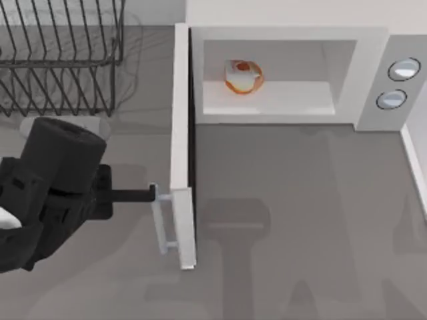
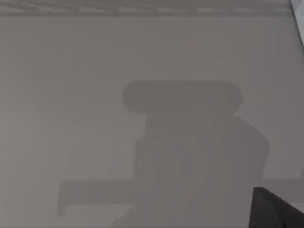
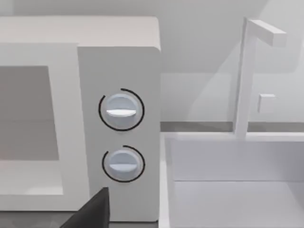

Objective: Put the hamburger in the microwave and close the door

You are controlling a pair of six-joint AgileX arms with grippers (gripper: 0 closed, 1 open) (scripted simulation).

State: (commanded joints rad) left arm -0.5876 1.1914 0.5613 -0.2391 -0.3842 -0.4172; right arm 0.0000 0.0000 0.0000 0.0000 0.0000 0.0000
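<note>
The small roundish orange-and-tan hamburger (image 1: 243,77) with whitish patches sits inside the pale cavity of the large white box-shaped microwave (image 1: 287,37), on the cavity floor toward its left side, near the hinge edge. To the right of the cavity is the grey side panel with two round silvery knobs (image 1: 397,83), one above the other in the right wrist view (image 3: 121,110).

The tall flat white door (image 1: 181,153) with its dark inner face stands swung wide open, jutting out from the microwave's left edge toward the near side of the table. Its pale cylindrical bar handle (image 1: 160,223) on two posts is on the outer face, on the door's left.

My left gripper (image 1: 152,195) — dark, at the end of the bulky black left arm (image 1: 50,193) at the table's left — reaches rightward with its tip at the upper end of the handle, just beside the door's outer face. Whether its fingers are spread or pinched on the bar I cannot tell. The left wrist view looks at a plain pale surface with a grey shadow cast on it and a dark corner of the gripper (image 2: 273,209).

A black wire rack (image 1: 60,53) stands at the far left of the grey table (image 1: 300,220). The right wrist view, from the right arm, faces the knob panel and a white basin-like fixture (image 3: 228,180) beside the microwave — a dark gripper part (image 3: 92,211) shows at its lower edge.
</note>
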